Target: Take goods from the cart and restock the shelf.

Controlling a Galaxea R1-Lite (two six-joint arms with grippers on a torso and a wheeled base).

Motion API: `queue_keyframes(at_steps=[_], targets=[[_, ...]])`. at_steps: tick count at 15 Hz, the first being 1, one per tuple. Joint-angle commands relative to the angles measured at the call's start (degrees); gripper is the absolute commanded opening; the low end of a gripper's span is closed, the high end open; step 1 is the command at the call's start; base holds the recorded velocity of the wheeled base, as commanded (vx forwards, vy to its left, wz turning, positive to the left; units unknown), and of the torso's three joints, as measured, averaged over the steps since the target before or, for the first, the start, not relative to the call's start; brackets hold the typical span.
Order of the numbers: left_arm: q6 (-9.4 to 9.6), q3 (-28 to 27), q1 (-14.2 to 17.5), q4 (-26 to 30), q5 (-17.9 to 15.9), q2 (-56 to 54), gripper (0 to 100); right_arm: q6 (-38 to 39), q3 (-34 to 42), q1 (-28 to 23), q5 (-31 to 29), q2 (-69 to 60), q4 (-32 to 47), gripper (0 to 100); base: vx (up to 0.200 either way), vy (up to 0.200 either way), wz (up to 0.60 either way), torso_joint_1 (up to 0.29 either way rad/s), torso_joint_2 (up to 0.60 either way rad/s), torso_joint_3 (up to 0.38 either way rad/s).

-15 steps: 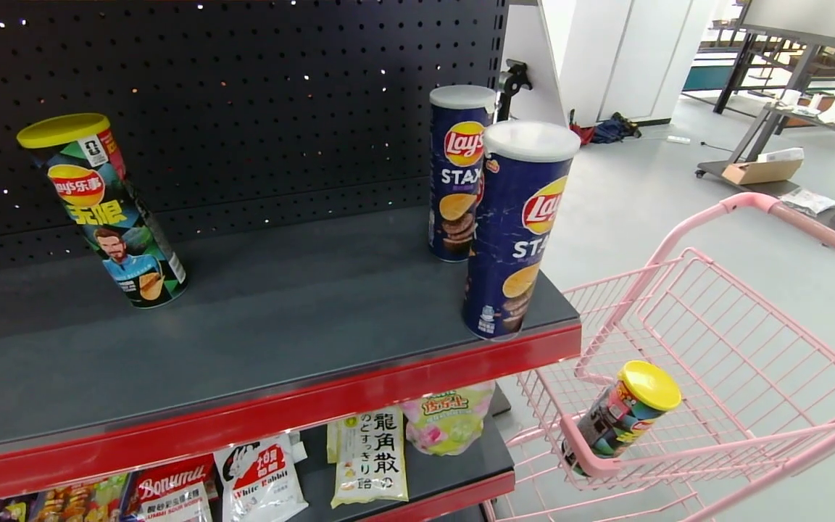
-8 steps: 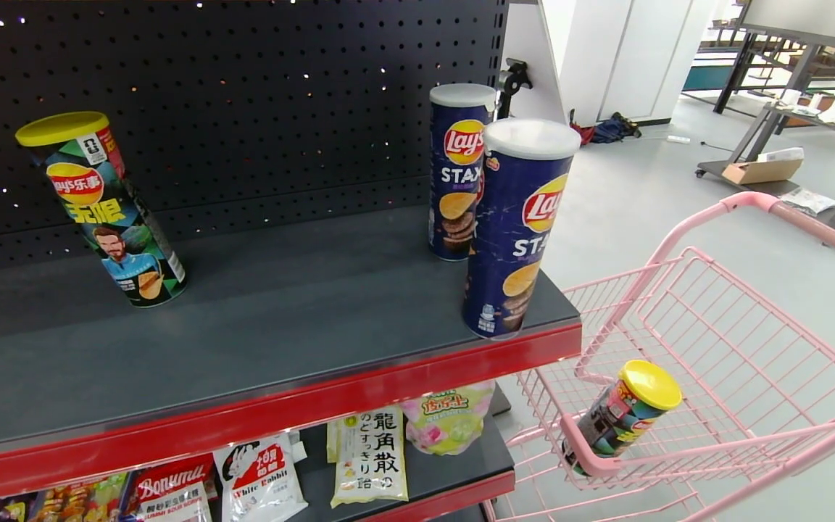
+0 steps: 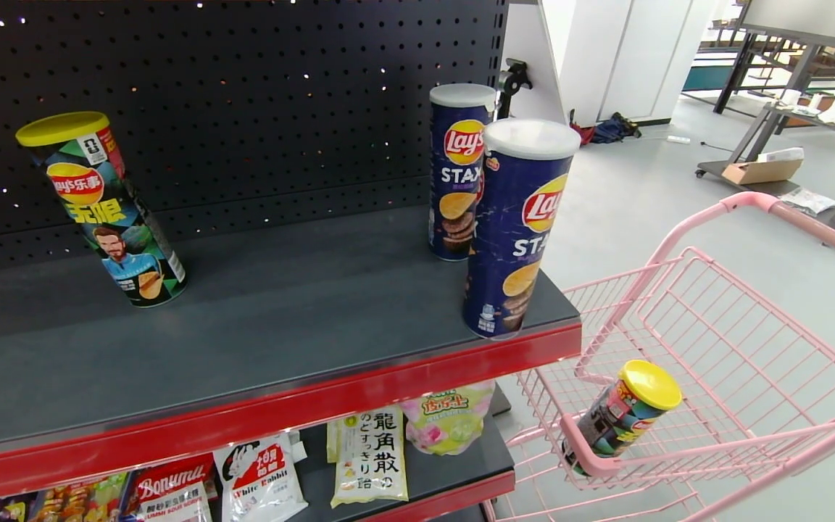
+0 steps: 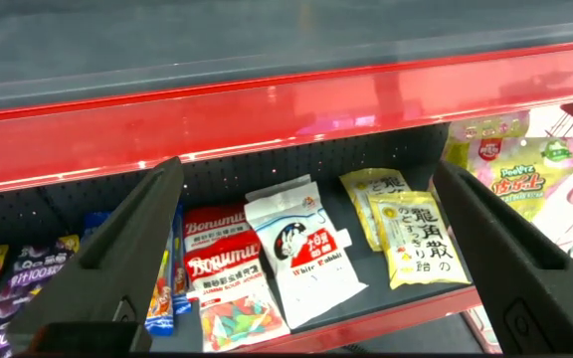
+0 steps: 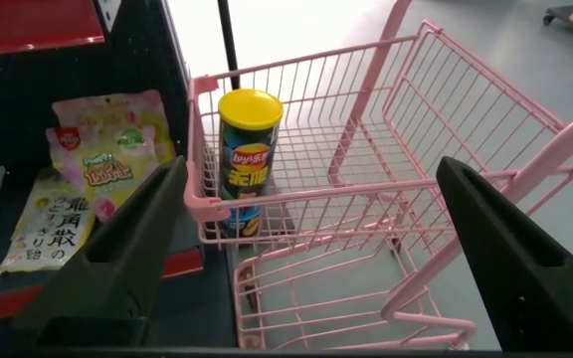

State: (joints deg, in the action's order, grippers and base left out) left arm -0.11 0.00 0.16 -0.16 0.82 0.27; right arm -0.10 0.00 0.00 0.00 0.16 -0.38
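Chip can [image 3: 624,417], yellow lid, multicolour label, stands lid up in the pink cart [image 3: 722,210]. It sits in the basket corner nearest the shelf, against the wire wall. The cart is just beside the right end of the upper shelf [image 3: 280,312], with its basket lower than that shelf's surface.

Right hand [image 5: 311,164]: fingers spread wide, nothing between them. It hangs apart from the cart and faces the basket; in the right wrist view the chip can lies between the two fingers, farther off, not touched.

Left hand [image 4: 306,167]: fingers also wide apart, nothing held. It is in front of the shelving, just below the red front edge [image 3: 316,406], and faces the lower shelf [image 4: 396,298].

On the upper shelf:
- A matching can [image 3: 109,217] with the same yellow lid and label stands at the left, near the black pegboard [image 3: 243,94].
- A rear blue can [image 3: 457,174] with a white lid stands at the right end, close to the pegboard.
- A front blue can [image 3: 515,232], also white-lidded, stands at the right front corner, close to the red edge.
- The two blue cans overlap in the head view; I cannot tell whether they touch.
- The matching can is well apart from both blue cans.

On the lower shelf, snack bags stand in a row:
- a red bag [image 4: 222,273]
- a white bag [image 4: 301,249]
- a yellow bag [image 4: 416,239]
- a green-and-pink bag [image 3: 446,420], nearest the cart
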Motion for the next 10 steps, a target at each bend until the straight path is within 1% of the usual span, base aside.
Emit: queue_keyframes(at_steps=[1,3,4,5,6,7,8,9,10], targets=[[-0.07,0.0,0.0,0.0,0.0,0.0,100,-0.2,0.0,0.0,0.0,-0.2,0.0,100,0.0,0.0,0.0,0.0,0.0,0.0],[-0.07,0.0,0.0,0.0,0.1,0.0,100,-0.1,0.0,-0.1,0.0,-0.2,-0.1,100,0.0,0.0,0.0,0.0,0.0,0.0],[-0.07,0.0,0.0,0.0,0.1,0.0,100,2.4,-7.8,0.6,0.1,6.6,-0.9,100,0.0,0.0,0.0,0.0,0.0,0.0],[-0.07,0.0,0.0,0.0,0.1,0.0,100,9.7,-20.2,0.9,-0.1,20.2,-1.0,100,0.0,0.0,0.0,0.0,0.0,0.0],[-0.07,0.0,0.0,0.0,0.1,0.0,100,17.7,-32.3,0.7,0.3,30.4,-0.3,100,0.0,0.0,0.0,0.0,0.0,0.0],[-0.07,0.0,0.0,0.0,0.0,0.0,100,19.3,-38.8,1.8,1.5,41.7,-0.8,100,0.0,0.0,0.0,0.0,0.0,0.0],[-0.07,0.0,0.0,0.0,0.1,0.0,100,18.2,-34.5,1.9,1.8,44.6,-1.7,100,0.0,0.0,0.0,0.0,0.0,0.0],[-0.07,0.0,0.0,0.0,0.1,0.0,100,17.0,-27.7,2.5,2.3,46.8,-4.1,100,0.0,0.0,0.0,0.0,0.0,0.0],[-0.07,0.0,0.0,0.0,0.1,0.0,100,17.1,-21.4,3.7,2.4,52.0,-11.3,100,0.0,0.0,0.0,0.0,0.0,0.0]])
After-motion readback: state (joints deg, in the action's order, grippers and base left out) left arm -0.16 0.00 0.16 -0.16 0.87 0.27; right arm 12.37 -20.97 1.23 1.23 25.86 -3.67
